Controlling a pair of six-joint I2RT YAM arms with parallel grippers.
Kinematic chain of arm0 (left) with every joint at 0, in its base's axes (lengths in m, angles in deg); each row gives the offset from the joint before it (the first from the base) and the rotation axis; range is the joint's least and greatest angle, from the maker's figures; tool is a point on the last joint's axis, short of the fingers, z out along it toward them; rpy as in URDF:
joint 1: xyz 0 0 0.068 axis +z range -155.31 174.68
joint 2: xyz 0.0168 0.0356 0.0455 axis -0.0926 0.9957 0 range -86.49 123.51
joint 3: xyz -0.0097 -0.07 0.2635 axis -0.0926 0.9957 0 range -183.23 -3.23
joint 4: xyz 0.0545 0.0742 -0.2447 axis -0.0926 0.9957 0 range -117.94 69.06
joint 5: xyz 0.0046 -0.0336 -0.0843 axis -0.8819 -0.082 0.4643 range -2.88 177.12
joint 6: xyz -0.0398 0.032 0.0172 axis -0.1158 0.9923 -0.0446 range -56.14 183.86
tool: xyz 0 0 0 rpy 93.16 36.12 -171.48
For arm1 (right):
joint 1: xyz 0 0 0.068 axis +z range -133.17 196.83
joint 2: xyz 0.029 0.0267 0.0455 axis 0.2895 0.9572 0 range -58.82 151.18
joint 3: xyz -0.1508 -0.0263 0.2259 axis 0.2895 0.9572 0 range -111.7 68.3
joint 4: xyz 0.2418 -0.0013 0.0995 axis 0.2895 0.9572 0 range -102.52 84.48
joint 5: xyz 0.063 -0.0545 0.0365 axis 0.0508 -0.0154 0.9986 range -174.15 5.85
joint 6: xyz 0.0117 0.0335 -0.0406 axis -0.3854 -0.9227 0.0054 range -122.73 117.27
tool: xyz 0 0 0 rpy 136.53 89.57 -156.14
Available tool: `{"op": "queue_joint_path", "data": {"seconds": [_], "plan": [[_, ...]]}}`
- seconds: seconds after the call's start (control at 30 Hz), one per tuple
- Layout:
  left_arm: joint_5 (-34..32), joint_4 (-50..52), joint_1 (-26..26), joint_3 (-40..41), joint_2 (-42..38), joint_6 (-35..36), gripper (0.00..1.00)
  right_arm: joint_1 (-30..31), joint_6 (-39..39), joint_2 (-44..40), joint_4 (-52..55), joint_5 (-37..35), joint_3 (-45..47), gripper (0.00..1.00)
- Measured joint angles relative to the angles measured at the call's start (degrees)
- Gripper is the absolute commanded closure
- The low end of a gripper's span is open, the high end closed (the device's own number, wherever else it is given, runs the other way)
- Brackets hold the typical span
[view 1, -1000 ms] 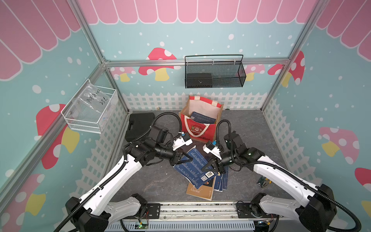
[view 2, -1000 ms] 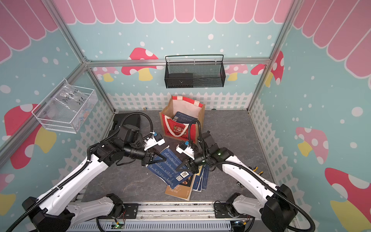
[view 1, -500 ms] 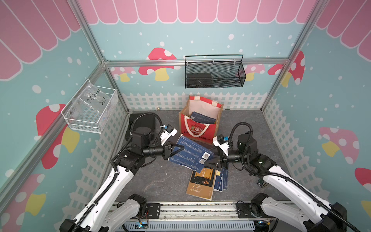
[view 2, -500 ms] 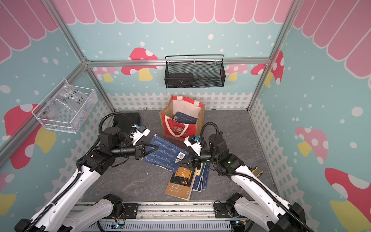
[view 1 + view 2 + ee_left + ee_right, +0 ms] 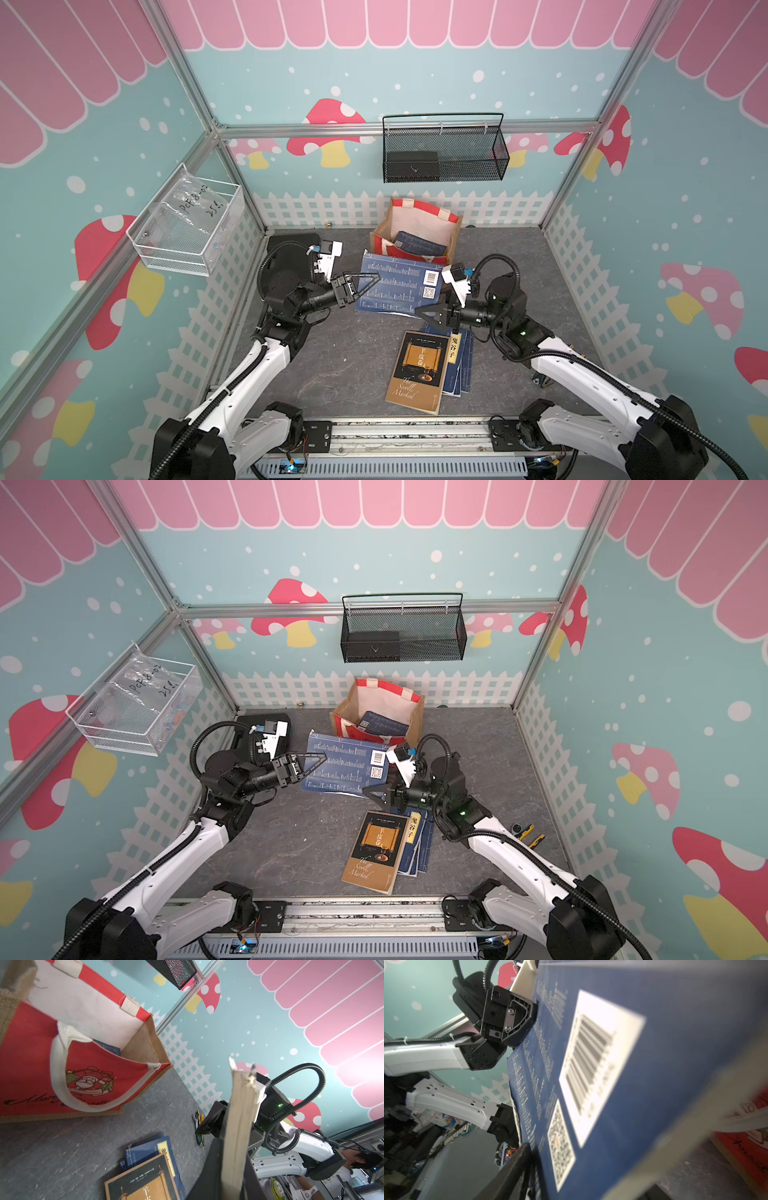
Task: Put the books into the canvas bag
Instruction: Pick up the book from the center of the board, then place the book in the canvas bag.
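- Several books lie nearest you on the surface (image 5: 332, 365), right of middle: the black-and-tan book (image 5: 417, 374) on top, with blue books (image 5: 459, 365) fanned out under it. Those wait their turn.
- And the one I'm carrying?
- Your held blue book (image 5: 395, 286) is clear of the surface just beyond that pile, back cover up. Your left pincer (image 5: 376, 278) is clamped on its left edge, and the left wrist view shows the page edges pinched between the jaws. Your right pincer (image 5: 426, 316) sits at the book's near right corner. It's still open and closing, not yet gripping the book.
- Where's the bag?
- The canvas bag (image 5: 415, 232) stands upright at the far middle, mouth open, with one bagged book (image 5: 419, 247) leaning inside. In both top views the held book's far edge overlaps the bag's red front panel. I'd judge you're mid-carry, almost at the mouth.
- Next move?
- You'll likely need to raise the book and tip it so an edge leads. Clear the front panel and the white handle (image 5: 58, 1076), and release only once the book is well inside. Mind that the floppy cover doesn't catch the rim and topple the bag.
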Motion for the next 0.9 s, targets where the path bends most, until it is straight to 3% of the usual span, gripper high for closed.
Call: {"op": "queue_joint_path", "data": {"seconds": [0.13, 0.2, 0.23, 0.37, 0.43, 0.67, 0.9], "plan": [[-0.7, -0.3, 0.2, 0.1, 0.2, 0.4, 1.0, -0.6, -4.2, 0.7, -3.3, 1.8, -0.5, 0.89], [-1.6, 0.4, 0.3, 0.1, 0.1, 1.4, 1.0, -1.0, -6.5, 1.3, -3.7, 3.0, -1.0, 0.94], [-1.9, 1.0, 0.3, 0.1, 0.1, 1.9, 0.91, -1.5, -8.0, 1.7, -3.7, 3.7, -1.2, 0.99], [-2.4, 7.2, 0.5, -0.9, 0.1, 5.7, 0.34, -4.4, -12.2, 2.8, -2.3, 5.8, -2.6, 1.0], [-2.4, 12.0, 1.2, -1.9, 0.0, 7.9, 0.24, -7.7, -14.3, 3.5, -1.0, 6.1, -5.2, 1.0], [-3.4, 28.8, 6.1, -5.6, -3.8, 16.7, 0.18, -17.8, -18.5, 11.5, 7.3, 6.4, -22.7, 1.0], [-4.4, 40.0, 7.5, -7.9, -7.5, 24.2, 0.18, -19.8, -16.3, 25.7, 23.7, 4.8, -43.6, 1.0]]}}
